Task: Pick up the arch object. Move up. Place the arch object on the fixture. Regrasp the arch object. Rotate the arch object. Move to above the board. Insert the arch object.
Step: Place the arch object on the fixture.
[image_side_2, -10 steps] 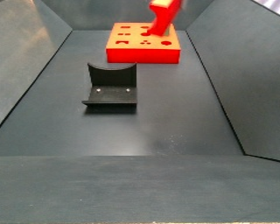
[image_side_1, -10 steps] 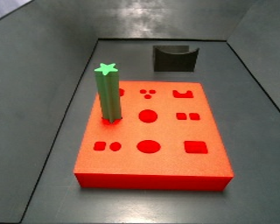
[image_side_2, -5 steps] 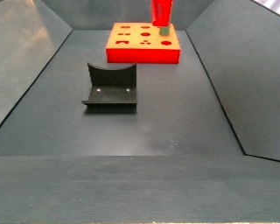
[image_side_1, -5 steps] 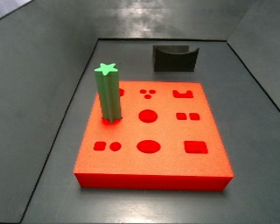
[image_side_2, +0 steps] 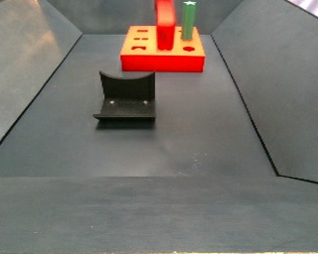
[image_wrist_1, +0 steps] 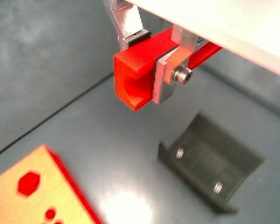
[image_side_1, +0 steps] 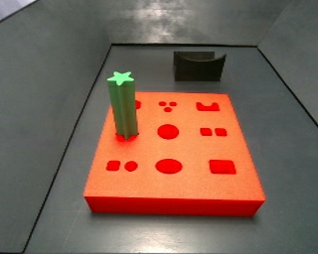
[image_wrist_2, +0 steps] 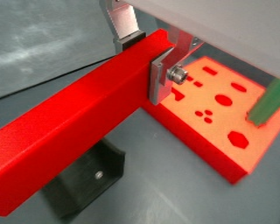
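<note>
green star-topped post [image_side_1: 122, 102], upright

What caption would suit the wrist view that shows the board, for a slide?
End effector shut on the long red arch object, held above the floor beside the board, where the green post stands.

Opposed side views of board [image_side_1: 175, 149], seemingly.

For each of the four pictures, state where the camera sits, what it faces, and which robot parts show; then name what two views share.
Wrist view: rides on the arm, facing the floor past the gripper, whose jaws clamp the long red bar; dark grey fixture beneath.
Wrist view: the same bar seen lengthwise.
Side view: beyond the red-orange holed board, facing the fixture; no robot.
Side view: opposite end; no gripper.
Both side views share the green star-topped post.
</note>
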Controlling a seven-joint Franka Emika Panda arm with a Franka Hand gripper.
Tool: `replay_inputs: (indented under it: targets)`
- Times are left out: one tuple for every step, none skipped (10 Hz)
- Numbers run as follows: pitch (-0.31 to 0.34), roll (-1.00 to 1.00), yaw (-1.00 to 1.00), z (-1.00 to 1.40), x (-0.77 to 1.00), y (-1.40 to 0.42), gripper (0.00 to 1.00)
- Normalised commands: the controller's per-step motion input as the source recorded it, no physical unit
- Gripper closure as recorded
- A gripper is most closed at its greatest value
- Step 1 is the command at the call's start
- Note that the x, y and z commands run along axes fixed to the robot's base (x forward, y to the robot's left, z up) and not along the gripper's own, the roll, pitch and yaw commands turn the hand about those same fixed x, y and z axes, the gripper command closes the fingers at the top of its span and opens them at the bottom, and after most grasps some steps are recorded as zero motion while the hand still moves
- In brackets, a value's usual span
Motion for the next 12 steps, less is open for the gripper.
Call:
replay_inputs:
  targets:
    - [0.055, -1.00, -0.05, -0.33, 1.00, -0.04, 1.00]
    - [0.067, -1.00, -0.06, -0.20, 0.93, -0.02, 1.00]
    - [0.085, -1.00, -0.06, -0.10, 0.78, 0.01, 1.00]
    - [0.091, -1.00, -0.07, -0.08, 0.72, 0.02, 1.00]
    - [0.098, -1.00, -0.08, -0.05, 0.62, 0.03, 1.00]
    - [0.106, -1.00, -0.09, -0.03, 0.50, 0.04, 1.00]
    - [0.114, -1.00, -0.10, -0.02, 0.42, 0.04, 1.00]
    - [0.123, -1.00, -0.12, -0.02, 0.30, 0.04, 1.00]
    - [0.129, -1.00, -0.13, -0.02, 0.25, 0.04, 1.00]
    - [0.139, -0.99, -0.18, -0.02, 0.12, 0.04, 1.00]
    - [0.120, -0.87, -0.18, -0.01, 0.08, 0.04, 1.00]
    - [0.074, -0.67, -0.18, -0.01, 0.06, 0.04, 1.00]
